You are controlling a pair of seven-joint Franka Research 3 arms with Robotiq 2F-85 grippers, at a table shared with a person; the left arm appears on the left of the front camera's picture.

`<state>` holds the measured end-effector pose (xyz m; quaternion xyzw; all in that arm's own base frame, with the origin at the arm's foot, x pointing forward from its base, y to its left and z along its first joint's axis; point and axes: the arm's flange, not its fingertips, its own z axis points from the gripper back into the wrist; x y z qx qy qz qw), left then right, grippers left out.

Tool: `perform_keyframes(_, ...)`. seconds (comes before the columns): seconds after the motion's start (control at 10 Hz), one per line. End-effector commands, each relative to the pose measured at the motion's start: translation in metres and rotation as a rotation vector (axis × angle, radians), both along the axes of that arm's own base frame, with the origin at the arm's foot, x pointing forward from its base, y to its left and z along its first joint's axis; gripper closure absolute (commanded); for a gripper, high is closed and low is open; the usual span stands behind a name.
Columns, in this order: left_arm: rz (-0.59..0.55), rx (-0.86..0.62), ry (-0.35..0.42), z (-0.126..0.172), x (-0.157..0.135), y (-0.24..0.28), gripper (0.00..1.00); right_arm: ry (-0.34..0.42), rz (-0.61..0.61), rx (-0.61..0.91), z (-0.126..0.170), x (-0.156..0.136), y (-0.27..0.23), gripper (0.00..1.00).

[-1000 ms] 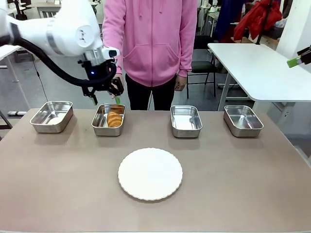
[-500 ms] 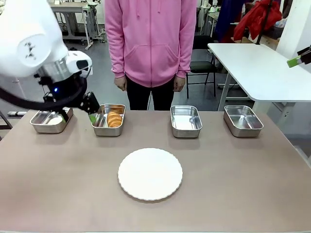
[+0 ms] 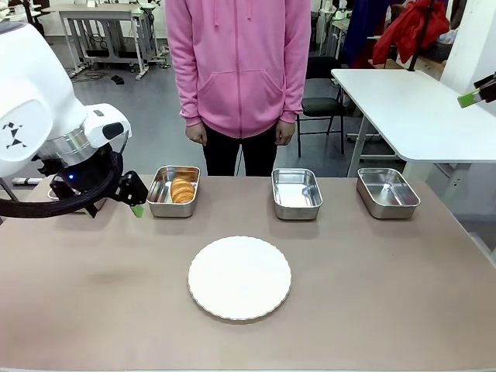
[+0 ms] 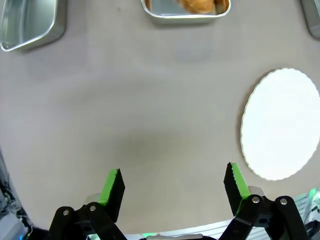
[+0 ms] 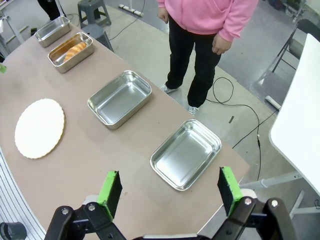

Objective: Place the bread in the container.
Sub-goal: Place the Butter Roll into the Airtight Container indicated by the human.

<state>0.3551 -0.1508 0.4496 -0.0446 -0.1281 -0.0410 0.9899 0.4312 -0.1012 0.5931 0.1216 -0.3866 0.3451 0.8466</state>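
bread [image 3: 183, 190]: ridged golden croissant lying in container [image 3: 160, 203], shiny steel pan, rounded corners | plate [image 3: 239, 277]: round, white, scalloped | left gripper [image 4: 173, 186]: spread wide, empty | right gripper [image 5: 168, 193]: spread, empty

Bright, even overhead light; soft faint shadows on the surface [image 3: 372, 294]. Steel pans [image 3: 297, 193] show mild glare. Wrist views bend at edges.

Front camera facing across table [image 3: 387, 310]; both wrist cameras overhead, sharing plate [image 4: 280, 125].
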Motion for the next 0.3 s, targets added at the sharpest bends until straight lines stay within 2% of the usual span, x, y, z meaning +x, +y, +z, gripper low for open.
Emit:
perform_keyframes(0.0,-0.006,0.001,0.005,0.0006,0.0029,-0.0022,0.00,-0.015,0.014,0.019,0.0008,0.0008,-0.0012,0.00)
perform_keyframes(0.2,-0.006,0.001,0.005,0.0006,0.0029,-0.0022,0.00,-0.015,0.014,0.019,0.0008,0.0008,-0.0012,0.00)
